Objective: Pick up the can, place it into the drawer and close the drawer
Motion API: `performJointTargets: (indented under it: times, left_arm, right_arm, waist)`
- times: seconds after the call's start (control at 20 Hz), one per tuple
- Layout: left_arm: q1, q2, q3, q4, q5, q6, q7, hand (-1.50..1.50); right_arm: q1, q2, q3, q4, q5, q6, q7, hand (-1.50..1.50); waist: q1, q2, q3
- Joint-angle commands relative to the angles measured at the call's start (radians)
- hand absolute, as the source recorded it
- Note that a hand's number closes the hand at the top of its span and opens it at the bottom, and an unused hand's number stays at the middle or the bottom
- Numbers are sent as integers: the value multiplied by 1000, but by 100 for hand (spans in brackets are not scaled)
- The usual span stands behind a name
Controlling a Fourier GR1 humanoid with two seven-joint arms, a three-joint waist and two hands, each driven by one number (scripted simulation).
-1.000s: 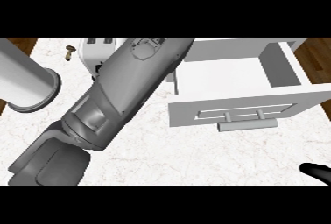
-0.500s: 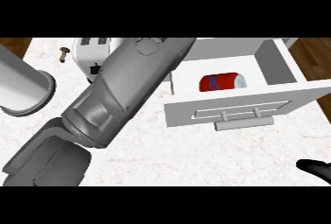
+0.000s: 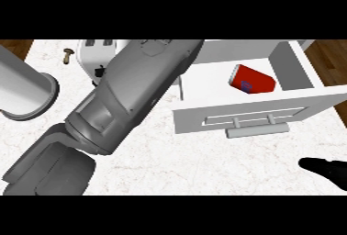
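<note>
Head view: open drawer (image 3: 257, 114) with the can (image 3: 252, 81) lying inside.
Left to right: a grey cylinder (image 3: 24, 89) stands on the marble surface (image 3: 203, 160); the left forearm (image 3: 129, 92) crosses toward a white toaster (image 3: 95, 53), its hand hidden, so its state cannot be told; the red can rests on its side in the drawer; the right hand (image 3: 328, 170), at the lower right edge, is only partly visible.

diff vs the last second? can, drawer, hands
The red can appeared in the open drawer half a second ago; a second ago none showed there. It now lies tilted toward the drawer's right wall. The left forearm stays stretched across the counter, its robot hand hidden. The right robot hand stays at the lower right edge. Drawer not closed.
</note>
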Motion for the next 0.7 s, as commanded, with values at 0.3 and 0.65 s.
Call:
performJointTargets:
  times: [0.3,0.65]
  left_arm:
    - [-9,0,17,7,76,7,-53,-150]
    - [-63,5,29,59,51,-22,-52,-150]
  right_arm:
    - [-108,-87,171,154,356,-12,-110,-150]
    - [-200,-60,291,377,584,-103,-164,-150]
  waist:
    - [30,3,-1]
    - [79,-7,-2]
